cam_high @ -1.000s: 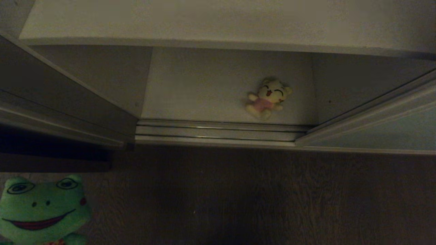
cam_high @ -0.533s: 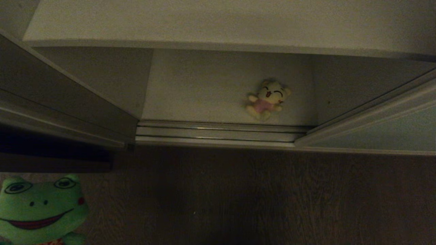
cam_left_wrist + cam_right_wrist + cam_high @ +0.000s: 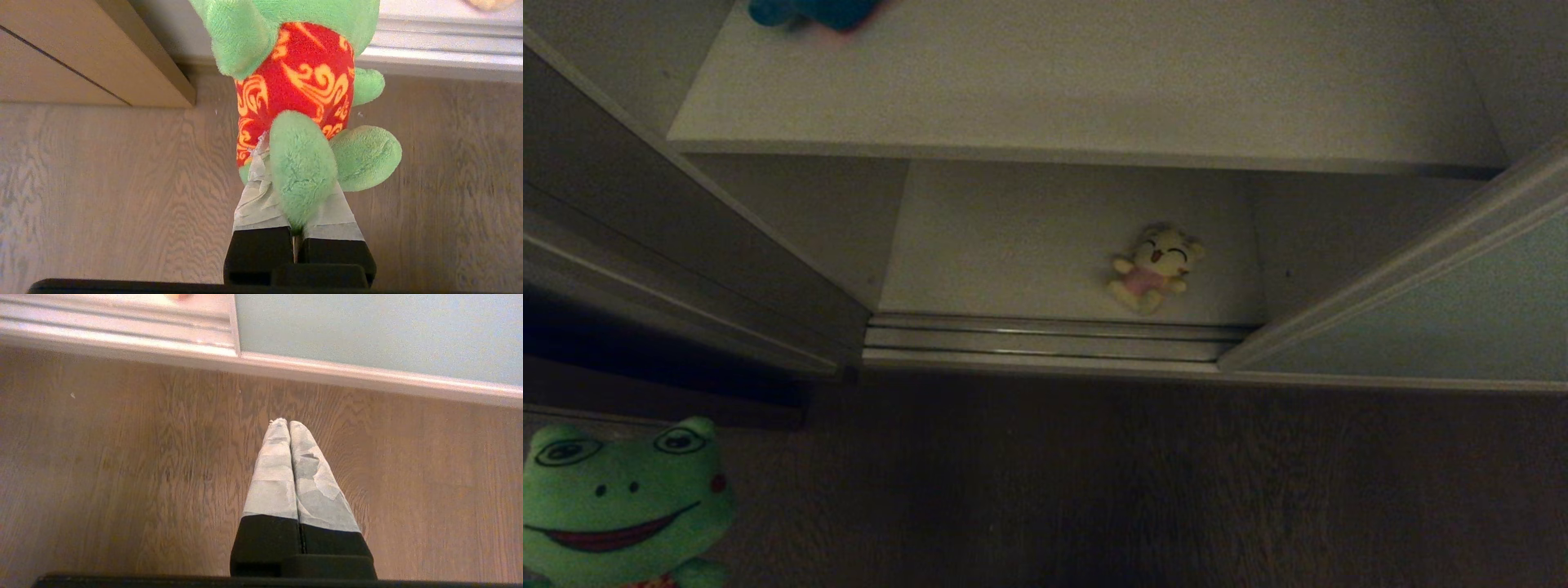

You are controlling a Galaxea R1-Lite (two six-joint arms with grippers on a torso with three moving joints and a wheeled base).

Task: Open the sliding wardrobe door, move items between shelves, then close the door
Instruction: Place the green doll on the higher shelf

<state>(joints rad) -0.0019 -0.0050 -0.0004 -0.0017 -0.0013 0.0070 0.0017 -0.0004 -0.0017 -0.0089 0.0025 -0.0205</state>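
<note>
Green frog (image 3: 302,81) hangs pinched by one leg in the left gripper (image 3: 296,192) above wooden floor (image 3: 102,183).

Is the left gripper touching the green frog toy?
Touching. The left wrist view shows the left gripper shut on one foot of the green frog, which hangs above the wooden floor.

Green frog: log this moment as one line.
left gripper: shut on green frog | right gripper: shut, empty, above floor | sliding wardrobe door: open | yellow toy: lower shelf
</note>
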